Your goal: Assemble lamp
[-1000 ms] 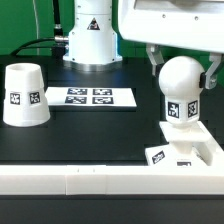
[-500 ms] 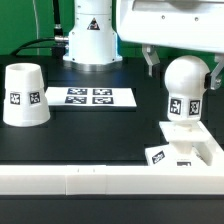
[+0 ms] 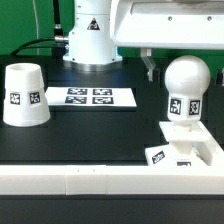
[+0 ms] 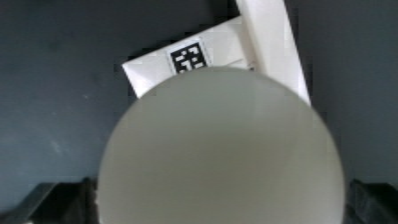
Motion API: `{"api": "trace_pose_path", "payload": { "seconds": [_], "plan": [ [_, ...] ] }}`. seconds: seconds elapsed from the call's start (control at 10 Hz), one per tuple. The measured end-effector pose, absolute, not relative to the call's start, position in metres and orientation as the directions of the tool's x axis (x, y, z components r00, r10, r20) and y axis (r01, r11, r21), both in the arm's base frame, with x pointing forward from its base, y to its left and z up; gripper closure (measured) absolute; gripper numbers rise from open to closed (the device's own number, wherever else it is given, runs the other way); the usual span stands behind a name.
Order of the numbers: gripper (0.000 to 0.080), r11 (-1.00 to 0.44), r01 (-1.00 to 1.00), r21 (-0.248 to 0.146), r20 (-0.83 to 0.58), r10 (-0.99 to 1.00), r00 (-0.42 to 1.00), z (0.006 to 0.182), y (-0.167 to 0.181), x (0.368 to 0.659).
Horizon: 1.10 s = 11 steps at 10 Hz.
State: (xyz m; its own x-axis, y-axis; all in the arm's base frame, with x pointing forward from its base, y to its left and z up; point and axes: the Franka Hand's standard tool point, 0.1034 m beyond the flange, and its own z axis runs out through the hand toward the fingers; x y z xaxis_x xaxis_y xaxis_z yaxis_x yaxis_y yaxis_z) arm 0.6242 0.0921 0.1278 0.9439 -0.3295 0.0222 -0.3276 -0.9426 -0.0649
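Now, bulb [image 3: 187,88] upright on base [image 3: 196,150], fingers [image 3: 150,67] apart

Black table [image 3: 95,135], exterior view: the marker board [image 3: 92,96] lies flat toward the rear, its four square tags facing up. A long white rail [image 3: 80,181] runs along the near edge, well apart from the marker board, with bare tabletop between them.

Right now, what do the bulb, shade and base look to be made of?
Bulb: likely white plastic, smooth, faint sheen on its dome. Shade: same opaque white, matte, evenly shaded, probably plastic. Base: white, blocky, crisp edges, plastic-looking.
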Motion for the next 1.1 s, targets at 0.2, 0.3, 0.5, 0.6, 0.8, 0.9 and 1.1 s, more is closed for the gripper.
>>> {"api": "trace_pose_path", "payload": {
  "seconds": [0.2, 0.3, 0.5, 0.6, 0.8, 0.9, 1.1],
  "plan": [
    [0.0101, -0.981, -0.183, -0.06, 0.031, -0.185, 0.982, 0.1274, 0.0906, 0.6243],
    [0.0101, -0.989, -0.137, -0.058, 0.034, -0.139, 0.99, 0.1272, 0.0905, 0.6242],
    [0.0101, -0.998, 0.025, -0.051, 0.042, 0.023, 0.999, 0.1269, 0.0903, 0.6242],
    [0.0101, -0.992, 0.119, -0.031, 0.046, 0.118, 0.992, 0.1267, 0.0919, 0.6237],
    [0.0101, -0.942, 0.335, 0.0, 0.049, 0.335, 0.941, 0.1259, 0.098, 0.6224],
    [0.0101, -0.909, 0.416, 0.011, 0.049, 0.417, 0.908, 0.1258, 0.0994, 0.6223],
    [0.0101, -0.819, 0.573, 0.031, 0.045, 0.574, 0.818, 0.1254, 0.0995, 0.6225]
  ]
}}
